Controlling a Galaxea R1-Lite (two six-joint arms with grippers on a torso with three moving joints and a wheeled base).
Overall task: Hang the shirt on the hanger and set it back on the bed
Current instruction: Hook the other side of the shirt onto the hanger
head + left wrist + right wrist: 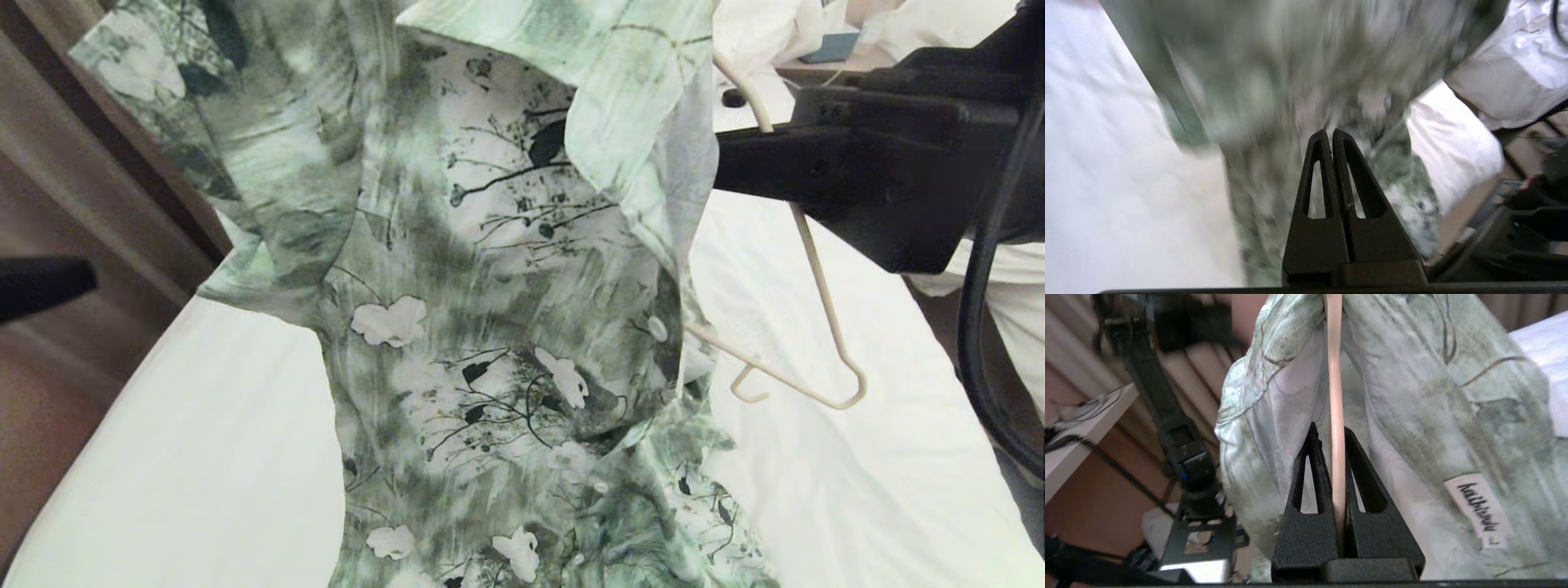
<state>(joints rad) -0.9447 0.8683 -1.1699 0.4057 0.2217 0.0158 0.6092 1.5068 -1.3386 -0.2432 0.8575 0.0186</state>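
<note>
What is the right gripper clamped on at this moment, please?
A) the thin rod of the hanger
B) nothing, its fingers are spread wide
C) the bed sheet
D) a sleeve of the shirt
A: in the right wrist view the right gripper has its two black fingers pressed on either side of the cream hanger rod, with the shirt draped around the rod beyond the fingertips.

Shirt (498,327) — mottled green-and-white, white flowers, dark twigs; hanger (824,314) cream, perhaps pinkish; bed (212,457) white.
</note>
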